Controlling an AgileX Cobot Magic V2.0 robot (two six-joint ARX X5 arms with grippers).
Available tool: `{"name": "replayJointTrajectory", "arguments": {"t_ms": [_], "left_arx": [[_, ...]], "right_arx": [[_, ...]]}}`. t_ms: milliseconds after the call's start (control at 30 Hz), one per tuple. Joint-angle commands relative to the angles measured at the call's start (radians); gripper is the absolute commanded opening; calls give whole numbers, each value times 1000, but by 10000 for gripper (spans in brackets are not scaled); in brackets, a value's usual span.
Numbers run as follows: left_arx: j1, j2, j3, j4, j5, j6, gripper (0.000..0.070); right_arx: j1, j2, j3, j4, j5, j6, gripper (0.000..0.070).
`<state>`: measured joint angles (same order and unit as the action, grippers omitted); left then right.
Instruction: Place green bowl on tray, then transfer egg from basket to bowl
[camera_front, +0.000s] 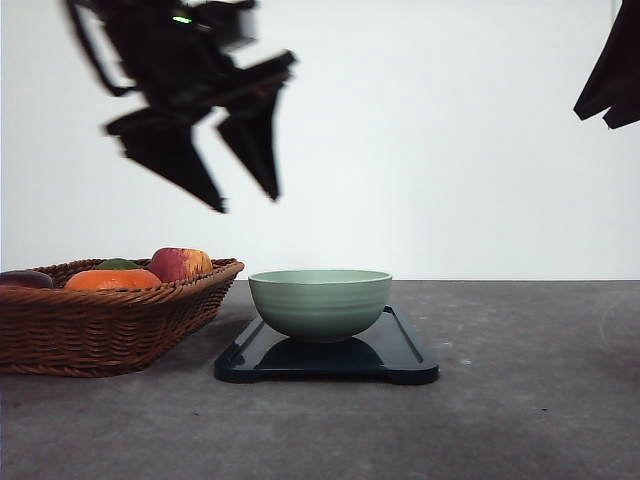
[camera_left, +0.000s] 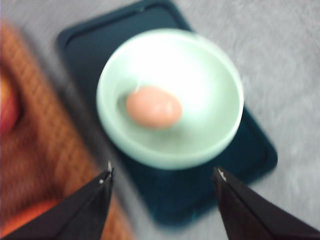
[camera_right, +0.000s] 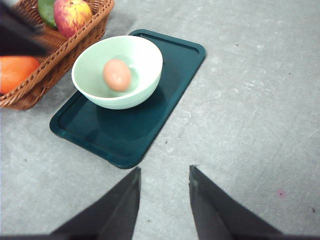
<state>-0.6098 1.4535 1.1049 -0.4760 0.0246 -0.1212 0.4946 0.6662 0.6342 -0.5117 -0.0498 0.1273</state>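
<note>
Tray (camera_front: 405, 352): dark, flat on the grey table (camera_front: 520, 400), nearest the camera in the front view.
Green bowl (camera_front: 320, 302): upright on the tray, toward its basket-side end.
Egg (camera_right: 117, 75): brown, lying inside the green bowl.
Basket (camera_front: 90, 325): wicker, just beside the tray, on the robot's left; holds a red apple (camera_front: 180, 263), an orange fruit (camera_front: 112, 279) and a green one (camera_right: 46, 10).
Left gripper (camera_front: 247, 201): high above the basket's edge, motion-blurred, fingers spread wide, holding nothing.
Right gripper (camera_right: 164, 175): over bare table near the tray, fingers narrowly parted, holding nothing.
</note>
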Motion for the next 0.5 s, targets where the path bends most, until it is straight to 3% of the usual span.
{"name": "replayJointTrajectory", "arguments": {"t_ms": [0,467], "left_arx": [[5,-55,-50,13,-3,-19,390],[116,-575,-394,-43,-33,-77,387]], "right_arx": [[5,5,5,7,-1,-1,187],[7,6,5,8,-49,-33,188]]}}
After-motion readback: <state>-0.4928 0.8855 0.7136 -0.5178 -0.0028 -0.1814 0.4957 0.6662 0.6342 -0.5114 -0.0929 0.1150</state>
